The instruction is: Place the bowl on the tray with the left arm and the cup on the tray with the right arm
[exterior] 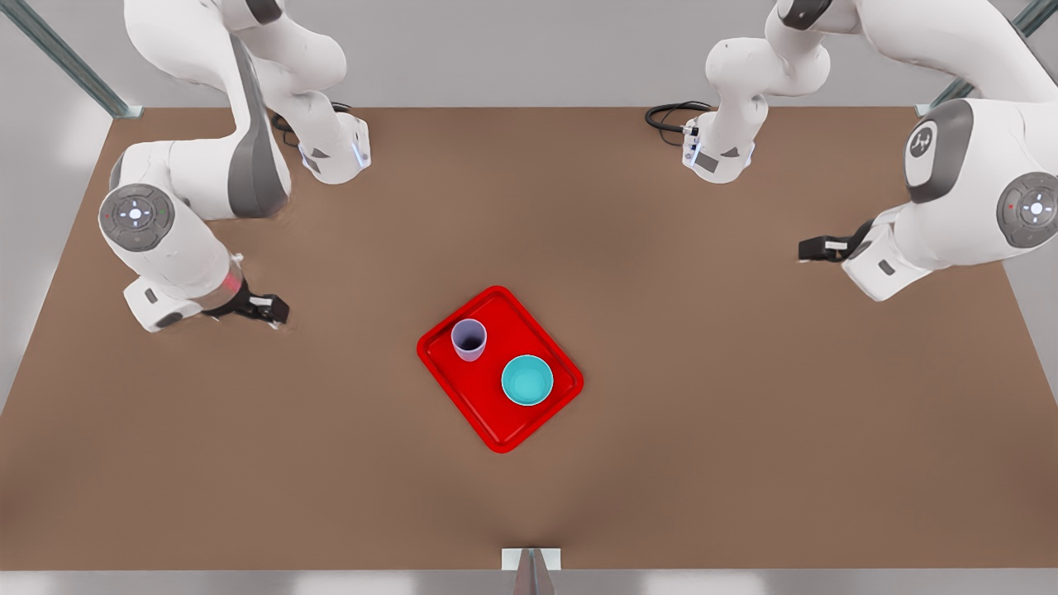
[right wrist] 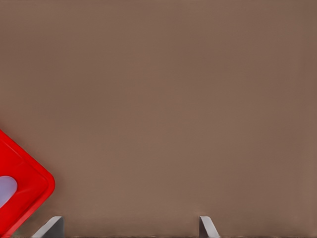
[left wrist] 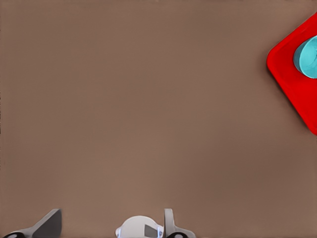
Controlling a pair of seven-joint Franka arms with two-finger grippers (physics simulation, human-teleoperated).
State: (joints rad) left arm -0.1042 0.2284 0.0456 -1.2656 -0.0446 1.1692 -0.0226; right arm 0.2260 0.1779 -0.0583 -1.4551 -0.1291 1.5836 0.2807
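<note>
Tray [exterior: 496,421]: red, mid-bench [exterior: 744,454], its edge cropped in both wrist views. On it: lavender cup [exterior: 469,340], teal bowl [exterior: 527,380], apart. Left tool [exterior: 814,248], right tool [exterior: 263,310]: wide, empty, well clear of the tray. No legible writing.

tray [exterior: 483,413] — bright red, plain | bowl [exterior: 527,380] — teal, paler rim | cup [exterior: 469,340] — pale lavender, dark inside | table [exterior: 744,397] — flat brown, no pattern | arms — white with grey joints, black grippers
</note>
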